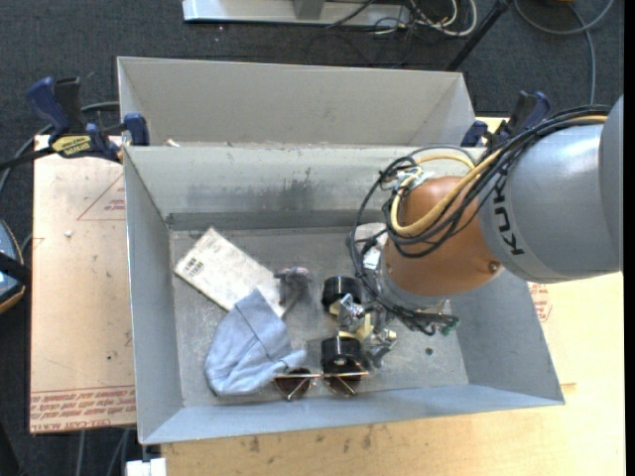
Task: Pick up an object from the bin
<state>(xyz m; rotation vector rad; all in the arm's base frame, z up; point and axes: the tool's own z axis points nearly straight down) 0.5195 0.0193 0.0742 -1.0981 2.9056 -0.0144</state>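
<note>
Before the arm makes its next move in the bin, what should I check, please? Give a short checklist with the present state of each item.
1. Gripper is down inside the bin, near its front wall: ok.
2. A thing lies close to it: the sunglasses, just in front: ok.
3. Anything is already held: cannot tell.
4. Sunglasses are free of the grey cloth: not ok, the cloth's edge seems to touch them.
5. White card is away from the gripper: ok, it lies at the far left.

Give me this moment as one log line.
gripper: open, low over bin floor, centre-front | nearest: sunglasses by front wall | left of it: grey cloth | held: nothing seen
</note>
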